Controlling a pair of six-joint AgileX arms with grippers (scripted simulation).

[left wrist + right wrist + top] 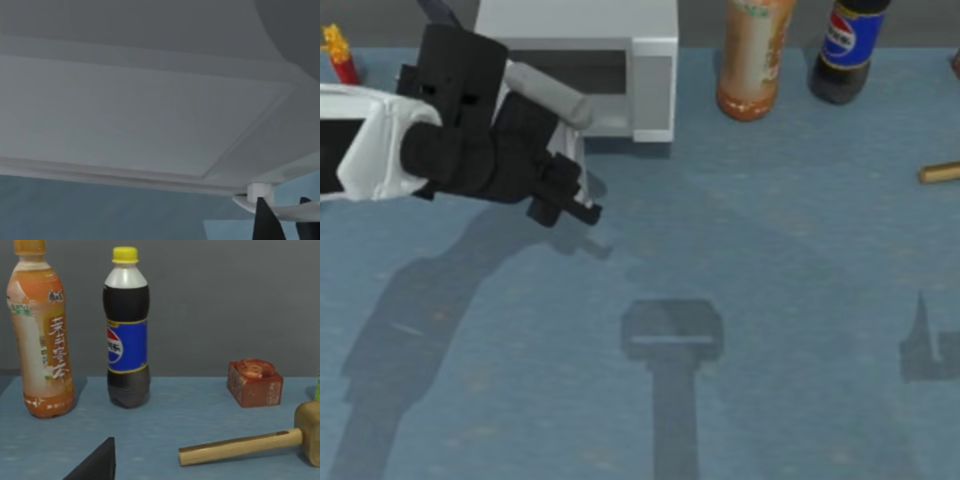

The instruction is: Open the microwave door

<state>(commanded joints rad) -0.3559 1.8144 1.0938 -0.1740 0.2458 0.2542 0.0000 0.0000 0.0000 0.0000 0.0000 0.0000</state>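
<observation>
The microwave [620, 35] stands at the back of the table, left of centre, with its dark cavity [575, 70] showing. The microwave door [548, 92] is swung out towards the front; in the left wrist view its grey window panel [140, 115] fills most of the picture. My left gripper [582, 208] [286, 215] is at the door's free edge, shut on the slim white handle [295, 209], which runs between its two dark fingertips. My right gripper [60, 472] is out of the top view; only one fingertip [102, 462] shows, open, with nothing held.
An orange tea bottle [753, 60] and a cola bottle [850, 50] stand right of the microwave. A wooden mallet [240, 447] [940, 172] lies at the right edge, with a red stamp block [254, 382] behind it. A small red and yellow item [340, 55] sits at the back left.
</observation>
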